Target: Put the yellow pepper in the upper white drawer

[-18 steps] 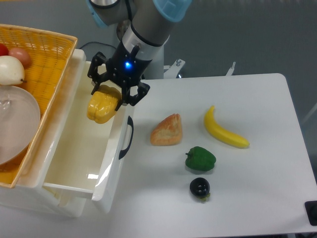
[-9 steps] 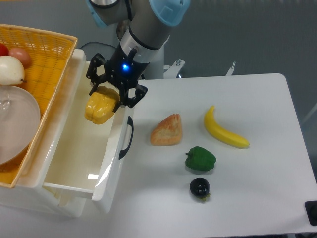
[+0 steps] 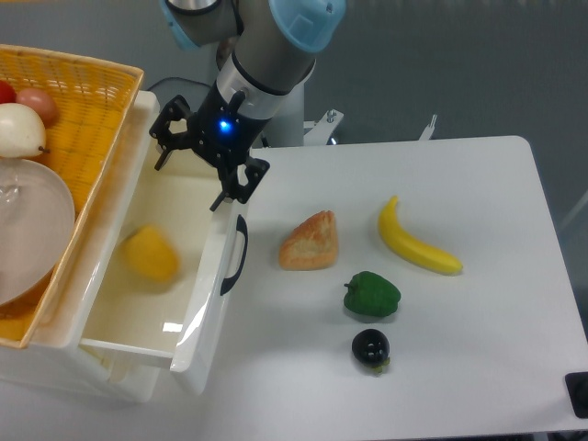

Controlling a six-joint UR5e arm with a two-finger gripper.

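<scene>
The yellow pepper point(image 3: 151, 255) lies blurred inside the upper white drawer point(image 3: 208, 299), toward its left wall, free of any grip. Above the drawer's far right corner my gripper point(image 3: 195, 163) hangs open, its black fingers spread with nothing between them. The drawer stands pulled out, its dark curved handle point(image 3: 236, 254) facing the table.
A yellow woven basket point(image 3: 87, 110) with a glass bowl and fruit overhangs the drawer's left side. On the white table lie a bread wedge point(image 3: 310, 242), a banana point(image 3: 416, 241), a green pepper point(image 3: 371, 294) and a small dark fruit point(image 3: 370, 349).
The fingers have spread apart and let go of the yellow pepper, which has dropped down and to the left into the drawer. The gripper has shifted slightly left.
</scene>
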